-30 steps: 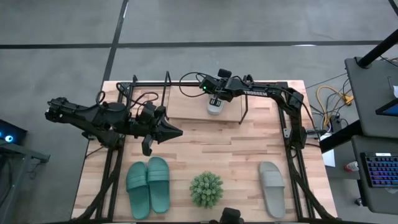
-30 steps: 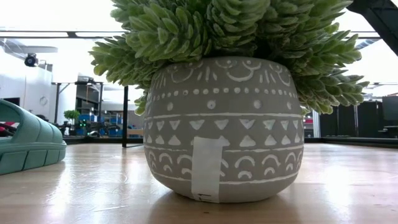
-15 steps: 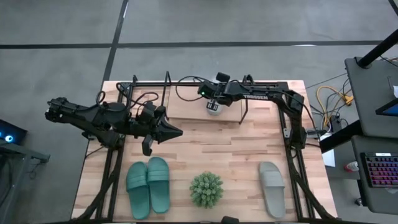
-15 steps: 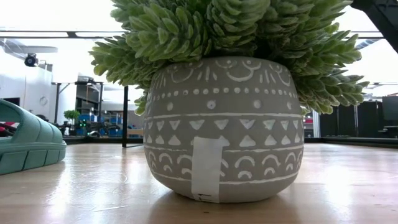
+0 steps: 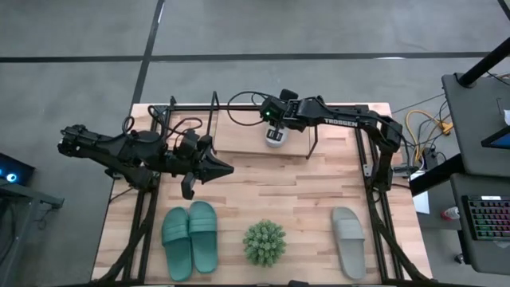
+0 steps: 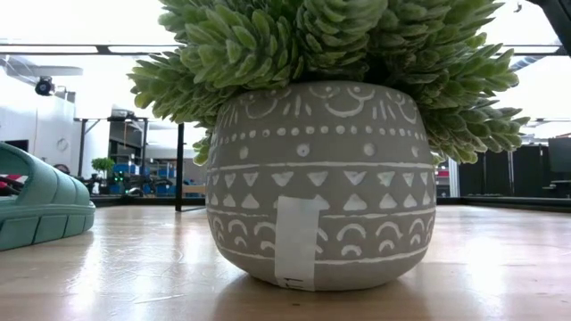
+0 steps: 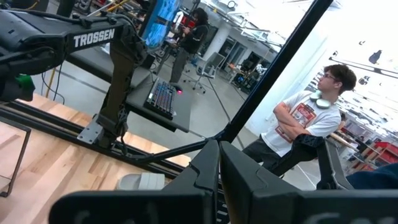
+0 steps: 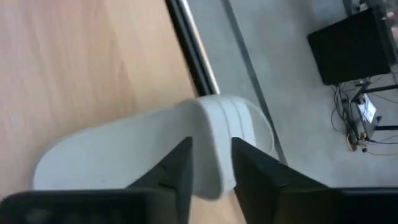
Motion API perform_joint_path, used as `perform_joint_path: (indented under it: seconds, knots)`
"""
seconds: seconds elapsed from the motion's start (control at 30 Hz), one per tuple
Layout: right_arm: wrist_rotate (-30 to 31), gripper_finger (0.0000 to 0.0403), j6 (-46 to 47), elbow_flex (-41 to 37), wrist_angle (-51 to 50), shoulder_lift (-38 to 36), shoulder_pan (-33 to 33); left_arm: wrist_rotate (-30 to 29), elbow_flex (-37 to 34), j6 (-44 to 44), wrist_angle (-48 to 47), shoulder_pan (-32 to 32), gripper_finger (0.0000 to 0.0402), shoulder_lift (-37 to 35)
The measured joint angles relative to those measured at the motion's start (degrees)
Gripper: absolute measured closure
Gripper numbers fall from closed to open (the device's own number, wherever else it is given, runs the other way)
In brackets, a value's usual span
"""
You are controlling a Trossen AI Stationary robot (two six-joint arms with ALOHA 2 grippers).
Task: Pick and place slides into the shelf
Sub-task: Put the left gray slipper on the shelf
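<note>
Two arms over the butcher-block table (image 5: 263,187), with the wire shelf (image 5: 239,131) at its far edge. Right gripper (image 5: 275,127) is over the shelf's wooden board, fingers (image 8: 180,168) opening at the strap of a pale grey slide (image 8: 155,149), which sits on the board. Left gripper (image 5: 227,169) waits mid-table on the left side, fingers (image 7: 205,168) pressed together, empty. Teal slide pair (image 5: 190,237) lies side by side at the near left edge; second grey slide (image 5: 348,241) at near right; potted succulent (image 5: 264,242) between them.
</note>
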Motion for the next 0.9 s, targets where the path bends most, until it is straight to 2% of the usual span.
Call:
perform_joint_path:
  seconds: [0.17,0.33,0.9]
  knots:
    - [-0.27,0.0234,0.18,-0.41,-0.19,0.01,-0.31,0.02,0.02,0.00,0.24,0.00,0.0402,-0.07]
    - [0.30,0.0202,1.02,-1.72,-0.27,0.07,-0.67,0.02,-0.07,0.08,1.04,0.00,0.0402,-0.07]
    - [2.22,0.0197,0.04,-9.09,5.34,0.21,-2.72,0.43,-0.28,0.26,1.00,-0.02,0.0402,-0.07]
